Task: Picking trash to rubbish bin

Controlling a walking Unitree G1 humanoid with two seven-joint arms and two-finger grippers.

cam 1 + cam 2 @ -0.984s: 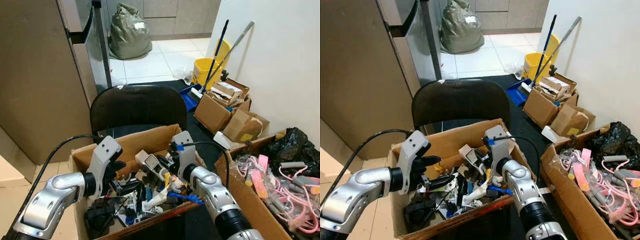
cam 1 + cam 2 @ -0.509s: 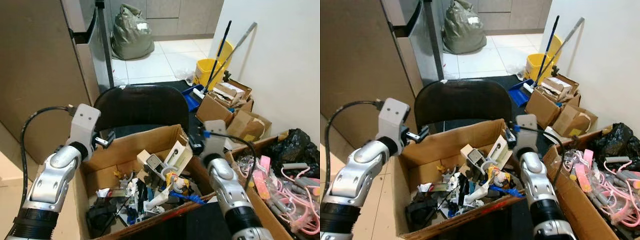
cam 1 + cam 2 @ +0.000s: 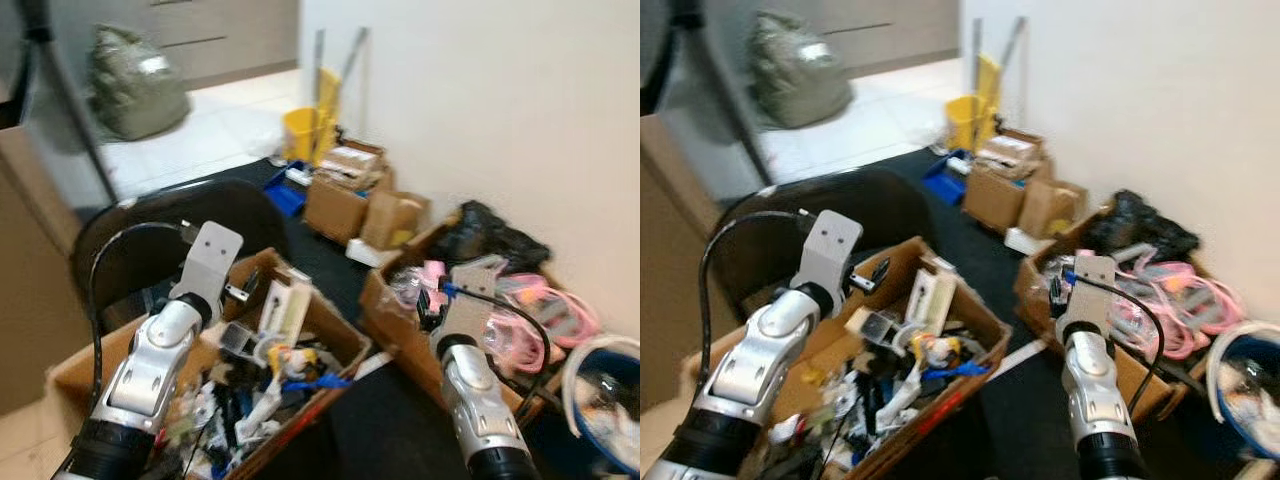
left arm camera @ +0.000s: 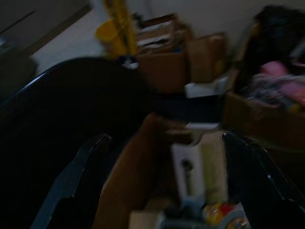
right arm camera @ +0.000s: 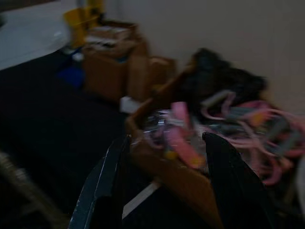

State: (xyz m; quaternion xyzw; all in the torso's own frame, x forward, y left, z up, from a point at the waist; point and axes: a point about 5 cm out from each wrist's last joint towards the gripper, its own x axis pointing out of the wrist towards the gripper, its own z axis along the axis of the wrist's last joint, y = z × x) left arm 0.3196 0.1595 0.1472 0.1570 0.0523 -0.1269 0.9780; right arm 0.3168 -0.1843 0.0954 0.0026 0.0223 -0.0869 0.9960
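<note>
A cluttered room corner with a dark floor mat [image 3: 330, 255] along a white wall [image 3: 480, 90], all slightly blurred. Nearest, on the robot's left, an open cardboard box [image 3: 335, 335] is heaped with mixed trash [image 3: 265, 375]: black plastic bits, a white piece, a blue strip and a cream upright block. The left gripper [image 4: 162, 181] hovers above the far edge of this box, its fingers [image 4: 76, 176] spread wide and holding nothing, touching nothing. Behind the box stands a black chair [image 3: 190, 215].

On the robot's right, the right gripper [image 5: 164, 181] is raised in front of a second cardboard box [image 3: 1040, 300] that is filled with pink and grey cables [image 3: 1185, 300]; its fingers [image 5: 102, 176] are also well apart and empty, poised near that box's front corner without touching it. A black bag [image 3: 490, 240] lies at the far end of the cable box, against the wall. At the right edge sits a blue rubbish bin [image 3: 610, 400] with a white rim, just beside the cable box.

Farther along the wall are smaller cardboard boxes [image 3: 350, 195], then a yellow mop bucket [image 3: 300, 130] with handles leaning up, and a green sack [image 3: 135, 85] on the pale tiled floor.
</note>
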